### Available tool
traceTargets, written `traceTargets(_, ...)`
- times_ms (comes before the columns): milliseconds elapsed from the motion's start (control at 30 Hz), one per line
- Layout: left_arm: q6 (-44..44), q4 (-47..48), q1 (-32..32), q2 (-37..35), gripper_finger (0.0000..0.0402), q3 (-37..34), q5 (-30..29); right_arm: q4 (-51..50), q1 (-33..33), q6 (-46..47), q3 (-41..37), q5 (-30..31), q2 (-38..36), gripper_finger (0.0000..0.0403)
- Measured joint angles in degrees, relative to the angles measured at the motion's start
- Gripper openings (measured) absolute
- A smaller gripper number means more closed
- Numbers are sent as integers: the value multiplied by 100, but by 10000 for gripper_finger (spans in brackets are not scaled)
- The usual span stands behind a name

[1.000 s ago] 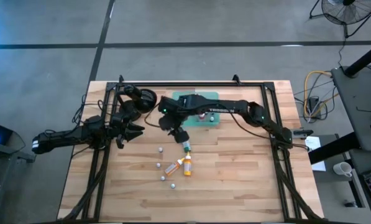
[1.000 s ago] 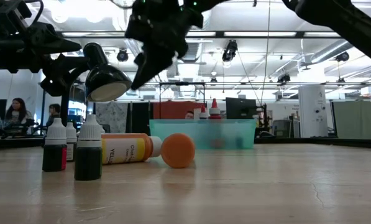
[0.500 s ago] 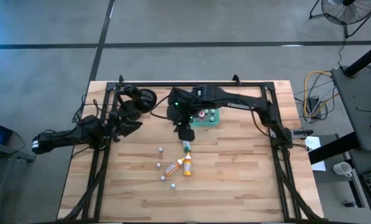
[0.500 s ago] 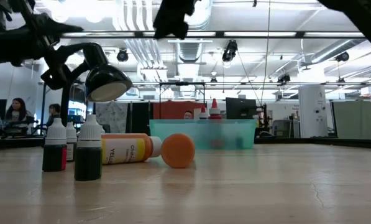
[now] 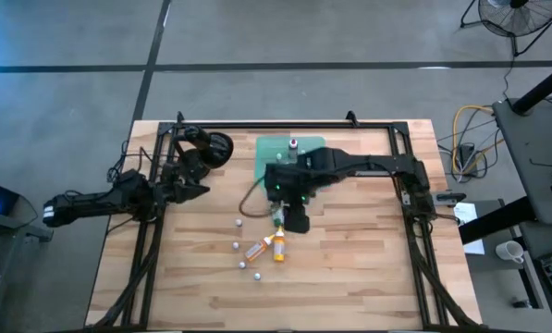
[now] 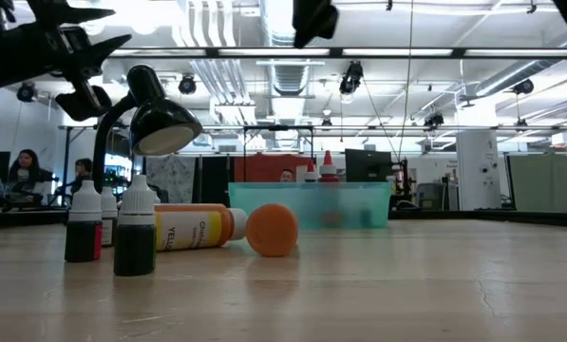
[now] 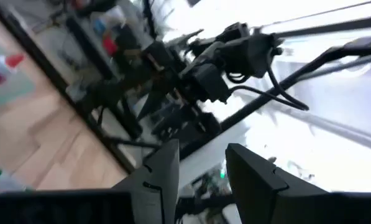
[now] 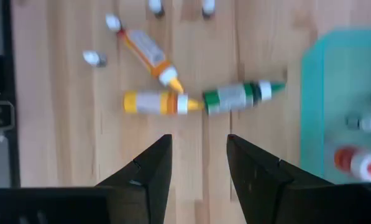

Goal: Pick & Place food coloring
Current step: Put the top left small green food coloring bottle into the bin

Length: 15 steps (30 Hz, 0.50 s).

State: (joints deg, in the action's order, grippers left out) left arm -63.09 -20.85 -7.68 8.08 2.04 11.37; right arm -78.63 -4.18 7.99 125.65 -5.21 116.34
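Right gripper point(image 8: 196, 167), fingers parted and holding nothing, hovers above the green bottle point(image 8: 241, 96), which lies on its side on the wooden table point(image 5: 368, 268), its base tip-to-tip with the yellow bottle point(image 8: 155, 102), beside the teal tray point(image 8: 334, 99). Small, light and smooth, the green bottle will likely roll; a grip across its labelled middle looks safest. Left gripper point(image 7: 201, 177), also parted, waits at the table's left edge.

Dark jointed arms point(image 5: 368, 166); wedge-shaped fingers point(image 8: 260, 180), black cables
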Motion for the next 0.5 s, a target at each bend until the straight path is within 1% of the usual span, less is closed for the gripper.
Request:
traceTargets(100, 401, 390, 126, 512, 106, 538, -85, 137, -215, 284, -653, 375, -381, 145)
traceTargets(167, 844, 821, 196, 980, 106, 1059, -163, 448, -339, 510, -1232, 673, -776, 145)
traceTargets(300, 1724, 1861, 309, 2039, 106, 2128, -191, 1227, -490, 930, -2599, 1451, -1909, 145)
traceTargets(400, 2276, 2819, 356, 2767, 106, 2776, -205, 1866, -498, 1095, -3612, 1957, -2805, 145)
traceTargets(500, 2565, 3803, 356, 3384, 106, 3265, -567, 2296, -493, 1154, -4420, 2305, -3556, 145)
